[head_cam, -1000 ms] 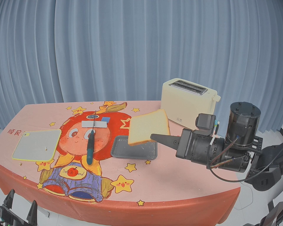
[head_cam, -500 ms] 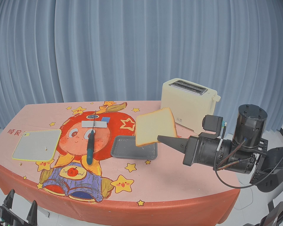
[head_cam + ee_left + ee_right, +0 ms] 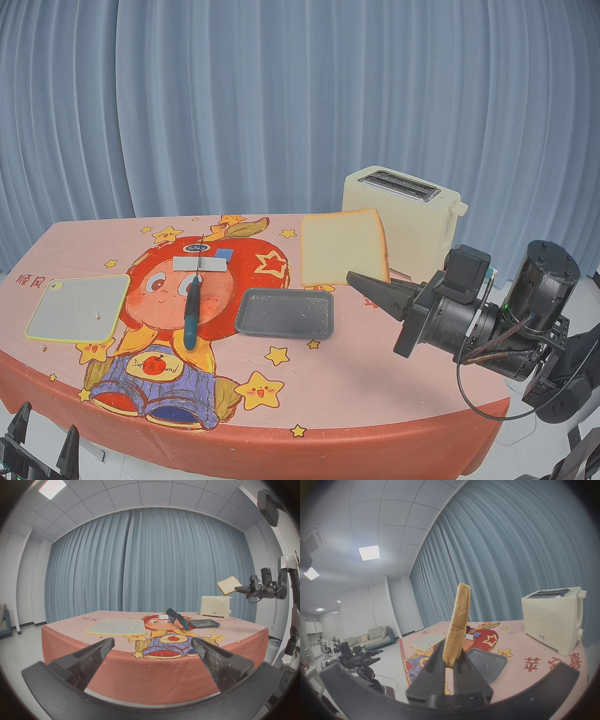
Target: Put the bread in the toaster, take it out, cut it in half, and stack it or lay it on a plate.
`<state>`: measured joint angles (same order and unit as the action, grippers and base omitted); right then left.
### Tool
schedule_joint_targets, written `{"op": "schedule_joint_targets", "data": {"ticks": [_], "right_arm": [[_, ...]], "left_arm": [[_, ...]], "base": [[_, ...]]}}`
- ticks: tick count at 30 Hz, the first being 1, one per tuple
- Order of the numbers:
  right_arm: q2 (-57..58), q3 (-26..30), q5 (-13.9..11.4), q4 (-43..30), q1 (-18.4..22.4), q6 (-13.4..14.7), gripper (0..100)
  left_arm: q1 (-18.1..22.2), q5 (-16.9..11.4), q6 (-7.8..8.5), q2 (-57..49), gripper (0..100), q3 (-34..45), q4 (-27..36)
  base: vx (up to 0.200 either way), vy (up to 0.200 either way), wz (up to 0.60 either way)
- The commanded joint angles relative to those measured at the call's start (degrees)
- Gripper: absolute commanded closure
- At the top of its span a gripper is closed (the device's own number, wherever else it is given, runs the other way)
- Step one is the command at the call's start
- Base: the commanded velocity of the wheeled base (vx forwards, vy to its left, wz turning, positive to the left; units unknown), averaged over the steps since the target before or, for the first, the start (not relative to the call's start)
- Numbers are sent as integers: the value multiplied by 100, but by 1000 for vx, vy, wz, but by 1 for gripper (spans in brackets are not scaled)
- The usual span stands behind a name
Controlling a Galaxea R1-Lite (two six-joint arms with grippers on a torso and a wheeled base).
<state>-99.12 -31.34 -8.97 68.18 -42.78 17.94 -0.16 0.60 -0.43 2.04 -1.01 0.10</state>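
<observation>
My right gripper (image 3: 359,281) is shut on the lower corner of a bread slice (image 3: 342,247), held up in the air in front of the cream toaster (image 3: 400,215) and above the table's right part. From the right wrist the bread (image 3: 459,623) stands edge-on between the fingers (image 3: 432,664), with the toaster (image 3: 554,617) off to one side and its two slots facing up. Below lies the dark grey tray (image 3: 284,312). My left gripper (image 3: 153,658) hangs open and holds nothing, off the near edge of the table.
A teal-handled knife (image 3: 192,300) lies on the apple picture of the tablecloth, its blade on a small white card (image 3: 200,264). A grey cutting board (image 3: 78,307) with a yellow rim sits at the table's left.
My right gripper has lifted the bread and carried it right, toward the toaster. The slice has turned from tilted to nearly upright. The arm has drawn back to the right.
</observation>
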Motion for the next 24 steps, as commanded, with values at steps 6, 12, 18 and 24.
{"op": "schedule_joint_targets", "data": {"ticks": [6, 12, 18, 24], "right_arm": [[-134, 172, -43, 477, 147, -441, 100], [-239, 287, -114, 556, 279, -687, 100], [-230, 401, -131, 556, 331, -643, 100], [-239, 304, -184, 565, 516, -626, 100]], "left_arm": [[7, 11, -1, -1, 0, 101, -1], [-2, 2, -1, -1, 0, 101, -1], [7, 11, -1, -1, 0, 101, -1], [-2, 2, -1, -1, 0, 101, -1]], "base": [[0, 0, 0], [0, 0, 0], [0, 0, 0], [0, 0, 0]]}}
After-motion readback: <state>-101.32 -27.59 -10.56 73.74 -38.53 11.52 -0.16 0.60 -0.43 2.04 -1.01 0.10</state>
